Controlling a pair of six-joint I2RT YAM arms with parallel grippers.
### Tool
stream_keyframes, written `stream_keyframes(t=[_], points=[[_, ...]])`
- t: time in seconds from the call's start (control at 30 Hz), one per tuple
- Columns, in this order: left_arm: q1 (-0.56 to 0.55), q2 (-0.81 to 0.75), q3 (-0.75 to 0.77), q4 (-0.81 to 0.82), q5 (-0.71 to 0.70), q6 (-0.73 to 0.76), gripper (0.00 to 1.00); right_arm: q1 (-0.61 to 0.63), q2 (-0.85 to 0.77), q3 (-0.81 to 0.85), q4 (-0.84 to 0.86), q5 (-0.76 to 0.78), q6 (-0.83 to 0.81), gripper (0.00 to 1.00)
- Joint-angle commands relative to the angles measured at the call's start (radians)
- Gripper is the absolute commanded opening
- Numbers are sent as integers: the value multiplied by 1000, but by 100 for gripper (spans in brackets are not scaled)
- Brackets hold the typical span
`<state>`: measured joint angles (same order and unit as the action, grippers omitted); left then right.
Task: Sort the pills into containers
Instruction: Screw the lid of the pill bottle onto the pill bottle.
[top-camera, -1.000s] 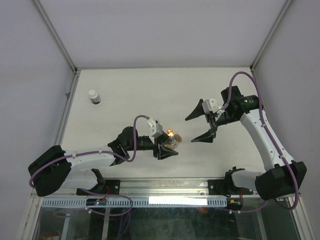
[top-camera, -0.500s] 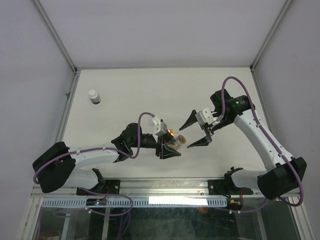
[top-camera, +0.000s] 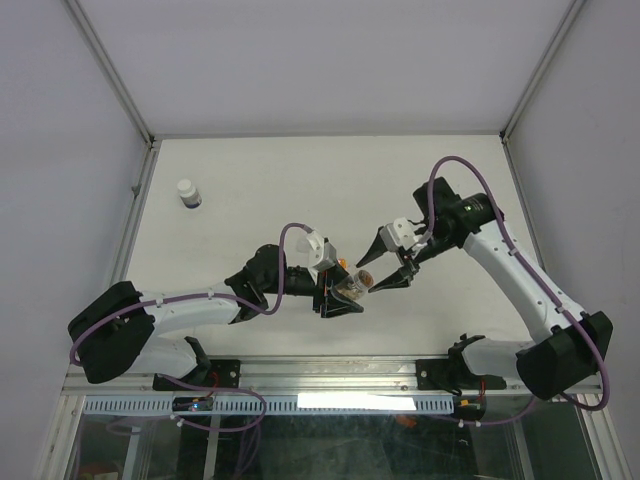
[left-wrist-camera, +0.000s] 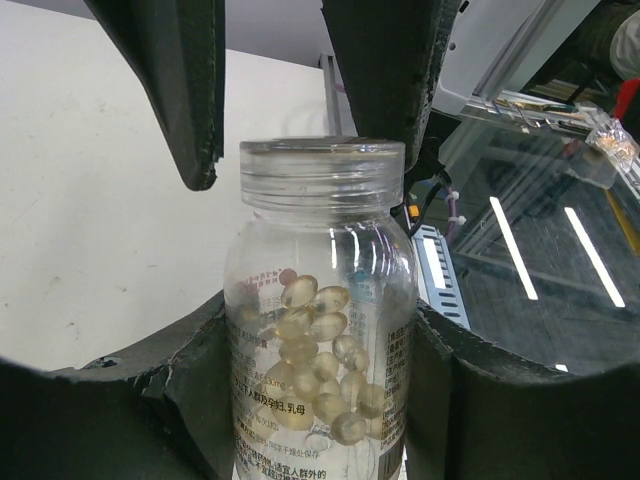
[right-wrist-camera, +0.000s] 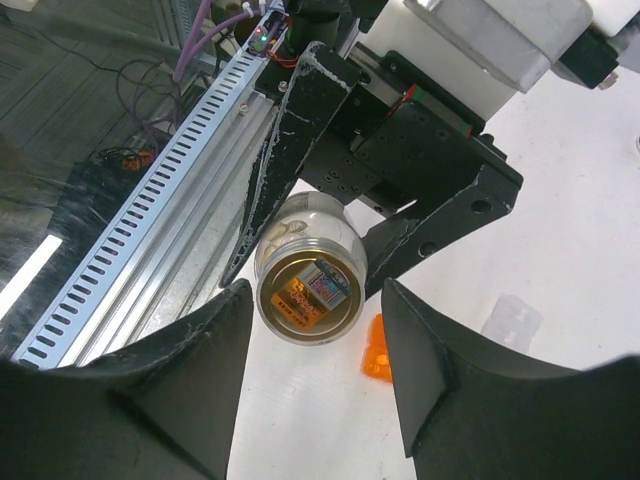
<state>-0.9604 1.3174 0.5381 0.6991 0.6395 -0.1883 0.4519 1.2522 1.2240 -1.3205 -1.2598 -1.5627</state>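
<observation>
Left gripper (top-camera: 338, 296) is clenched on the body of the clear screw-cap bottle (left-wrist-camera: 320, 330), cap (left-wrist-camera: 322, 168) pointed toward the right arm. Judged purpose: to steady the bottle and present the cap for unscrewing, so the pills (left-wrist-camera: 315, 355) can be got out. The pills, pale tan softgels, sit heaped inside the bottle; none seen loose. Right gripper (top-camera: 378, 274) is closing, its fingers (left-wrist-camera: 185, 90) straddling the cap, one on each side. One tip stands just beside the rim with a gap; contact on the other side cannot be told. The white bottle with dark band (top-camera: 188, 192) stands well apart, far left on the counter (top-camera: 300, 180). A small orange object (right-wrist-camera: 373, 347) lies on the counter near the held bottle.
</observation>
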Motion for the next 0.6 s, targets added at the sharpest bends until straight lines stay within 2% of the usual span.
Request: stream_keyframes(t=[0.0,0.57], points=[[8,-7,42,51,34,-7,0,13,-27,-3,46,1,50,56],[8,-25,39,58,-13,-24,0,29,-63,-50,130,7,181,40]])
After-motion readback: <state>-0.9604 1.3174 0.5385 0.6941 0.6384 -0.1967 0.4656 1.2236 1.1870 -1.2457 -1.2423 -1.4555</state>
